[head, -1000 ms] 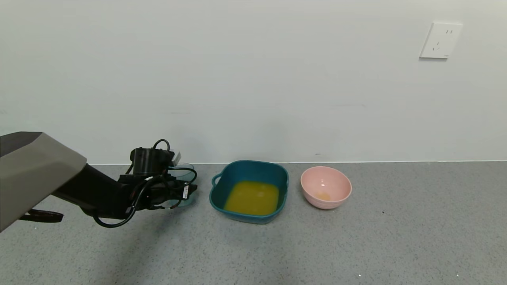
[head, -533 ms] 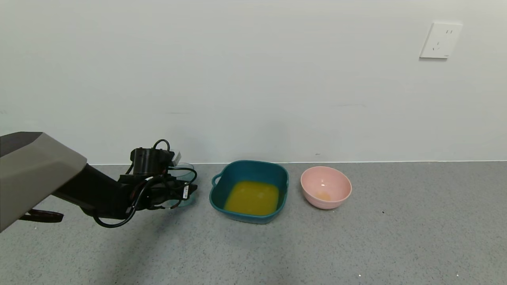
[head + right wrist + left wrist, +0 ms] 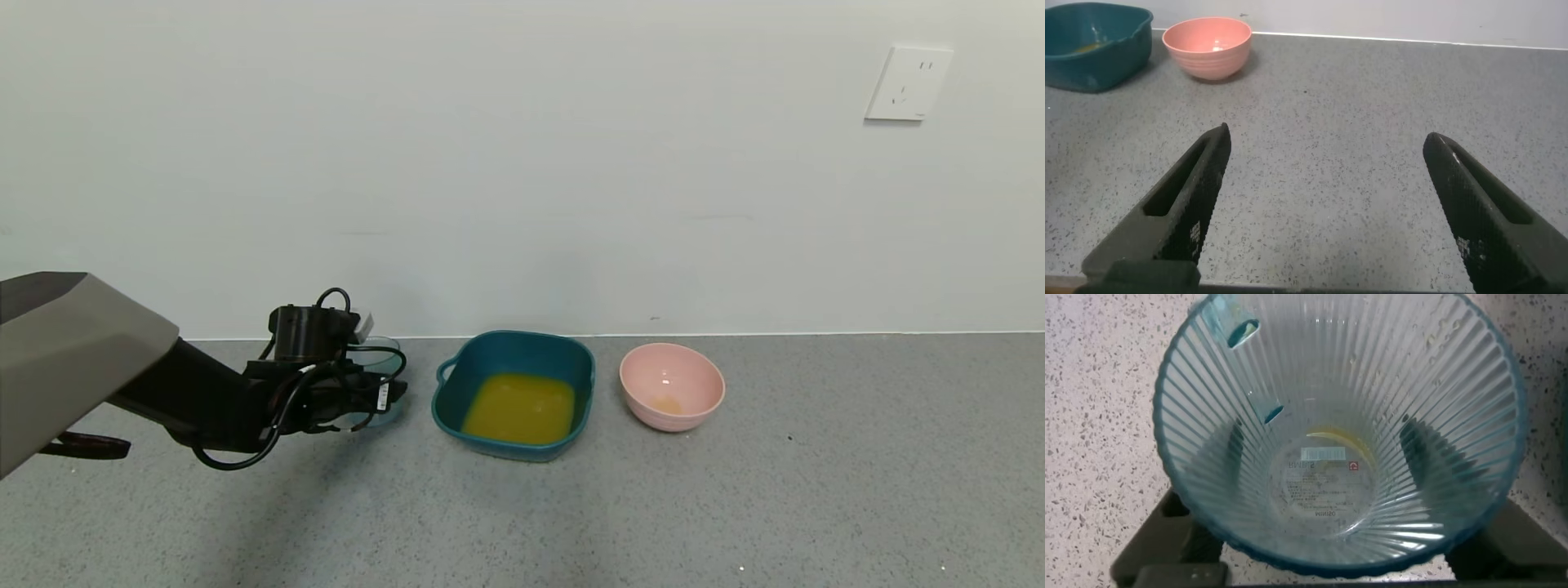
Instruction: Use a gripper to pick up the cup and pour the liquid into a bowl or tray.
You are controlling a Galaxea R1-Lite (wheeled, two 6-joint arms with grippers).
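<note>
The cup (image 3: pixel 1335 433) stands upright on the grey floor (image 3: pixel 735 490), mouth up, a small label under its base too blurred to read; only a thin yellow trace of liquid (image 3: pixel 1335 439) lies inside. The left gripper (image 3: pixel 371 396) clasps it from both sides. At its 3 o'clock sits the teal tray (image 3: pixel 513 349) holding orange liquid, then a pink bowl (image 3: pixel 672 385). The right gripper (image 3: pixel 1331 212) hangs spread wide.

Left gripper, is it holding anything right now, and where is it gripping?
The left gripper holds the cup, fingers on opposite sides of its ribbed lower wall. The right gripper is open, holding nothing.
</note>
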